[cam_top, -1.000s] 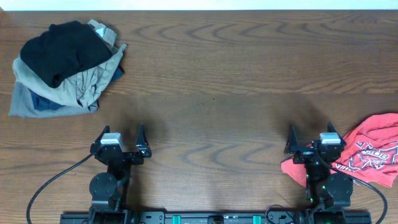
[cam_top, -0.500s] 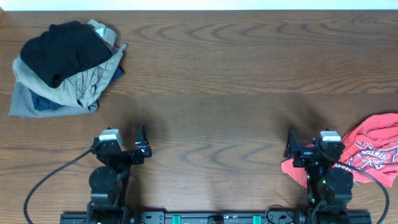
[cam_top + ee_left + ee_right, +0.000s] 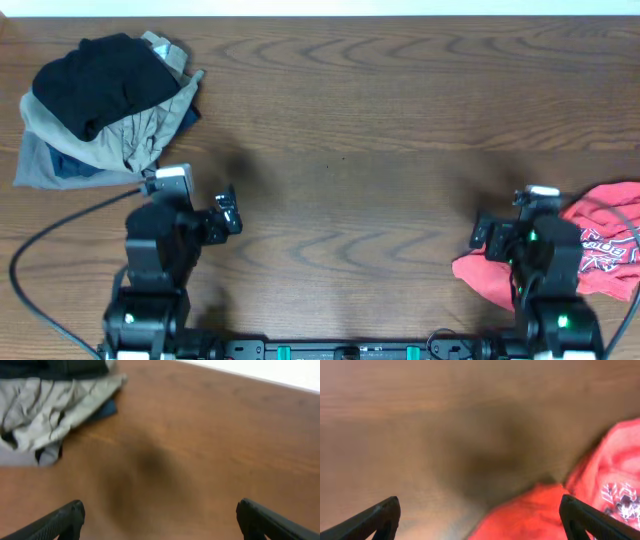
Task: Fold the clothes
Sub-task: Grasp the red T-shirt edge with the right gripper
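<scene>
The clothes, a crumpled red-orange T-shirt (image 3: 612,212) with white-and-navy print, lie bunched at the table's right front edge. My right gripper (image 3: 512,232) hovers over the shirt's left part, open and holding nothing. In the right wrist view the red cloth (image 3: 600,490) fills the lower right, reaching under the gap of the right gripper (image 3: 481,512) near its right finger. My left gripper (image 3: 190,200) is open over bare wood at the front left. In the left wrist view the left gripper (image 3: 160,517) has only tabletop between its fingers.
A heap of other garments (image 3: 100,105), black on top of khaki, grey and blue, lies at the back left; its edge (image 3: 50,410) shows in the left wrist view. The wooden table (image 3: 350,130) runs between the two arms.
My left gripper has lifted and reached slightly forward from its rest pose; my right one has dipped and moved slightly back. The left one has swung slightly towards the heap, the right one towards the red shirt. Both grippers stay open.
</scene>
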You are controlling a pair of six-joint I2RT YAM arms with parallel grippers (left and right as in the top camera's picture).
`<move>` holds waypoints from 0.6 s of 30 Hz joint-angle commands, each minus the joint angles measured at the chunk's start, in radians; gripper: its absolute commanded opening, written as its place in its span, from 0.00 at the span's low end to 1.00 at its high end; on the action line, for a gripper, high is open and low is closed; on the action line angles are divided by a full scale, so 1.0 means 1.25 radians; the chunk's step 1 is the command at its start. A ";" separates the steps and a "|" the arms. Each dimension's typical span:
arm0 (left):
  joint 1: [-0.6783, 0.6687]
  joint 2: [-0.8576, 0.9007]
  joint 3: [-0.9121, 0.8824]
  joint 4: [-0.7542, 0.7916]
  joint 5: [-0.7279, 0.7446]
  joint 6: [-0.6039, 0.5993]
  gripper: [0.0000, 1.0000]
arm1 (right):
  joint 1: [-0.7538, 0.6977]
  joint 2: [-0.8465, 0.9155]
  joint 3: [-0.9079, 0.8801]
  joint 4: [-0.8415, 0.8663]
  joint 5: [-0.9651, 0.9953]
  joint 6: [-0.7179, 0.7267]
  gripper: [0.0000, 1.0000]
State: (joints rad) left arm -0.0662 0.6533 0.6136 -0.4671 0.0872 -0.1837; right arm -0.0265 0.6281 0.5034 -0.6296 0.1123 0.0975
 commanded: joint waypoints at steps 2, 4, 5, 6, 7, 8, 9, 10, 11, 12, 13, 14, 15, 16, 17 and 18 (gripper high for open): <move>0.003 0.060 0.078 -0.059 0.009 -0.004 0.98 | -0.043 0.168 0.089 -0.071 0.005 0.036 0.99; 0.003 0.073 0.081 -0.065 0.010 -0.004 0.98 | -0.059 0.252 0.111 -0.083 -0.008 0.036 0.99; 0.003 0.075 0.081 -0.066 0.012 -0.004 0.98 | -0.063 0.285 0.117 -0.080 -0.022 0.036 0.99; 0.003 0.078 0.081 -0.067 0.014 -0.004 0.98 | -0.064 0.319 0.120 -0.073 -0.038 0.036 0.99; 0.003 0.078 0.081 -0.067 0.015 -0.004 0.98 | -0.064 0.350 0.120 -0.066 -0.053 0.035 0.99; 0.003 0.078 0.081 -0.069 0.015 -0.004 0.98 | -0.064 0.379 0.120 -0.064 -0.050 0.036 0.99; 0.003 0.078 0.081 -0.069 0.015 -0.004 0.98 | -0.064 0.403 0.120 -0.065 -0.040 0.036 0.93; 0.003 0.078 0.081 -0.069 0.015 -0.004 0.98 | -0.064 0.430 0.120 -0.067 -0.019 0.045 0.87; 0.003 0.078 0.081 -0.069 0.015 -0.004 0.98 | -0.064 0.452 0.120 -0.070 0.006 0.066 0.83; 0.003 0.078 0.081 -0.070 0.015 -0.004 0.98 | -0.064 0.477 0.120 -0.074 0.035 0.093 0.81; 0.003 0.078 0.081 -0.072 0.015 -0.004 0.98 | -0.064 0.496 0.120 -0.076 0.053 0.111 0.77; 0.003 0.078 0.081 -0.073 0.015 -0.004 0.98 | -0.064 0.521 0.119 -0.076 0.065 0.128 0.71; 0.003 0.078 0.081 -0.074 0.015 -0.004 0.98 | -0.064 0.541 0.119 -0.074 0.066 0.132 0.67; 0.003 0.078 0.081 -0.074 0.015 -0.004 0.98 | -0.064 0.554 0.119 -0.070 0.066 0.132 0.63; 0.003 0.078 0.081 -0.075 0.015 -0.004 0.98 | -0.064 0.572 0.119 -0.067 0.066 0.133 0.57; 0.003 0.078 0.081 -0.074 0.015 -0.004 0.98 | -0.064 0.588 0.119 -0.062 0.066 0.138 0.52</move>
State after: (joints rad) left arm -0.0662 0.7513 0.6891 -0.5579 0.0986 -0.1837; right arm -0.0967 1.3270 0.6369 -0.7139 0.1555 0.2211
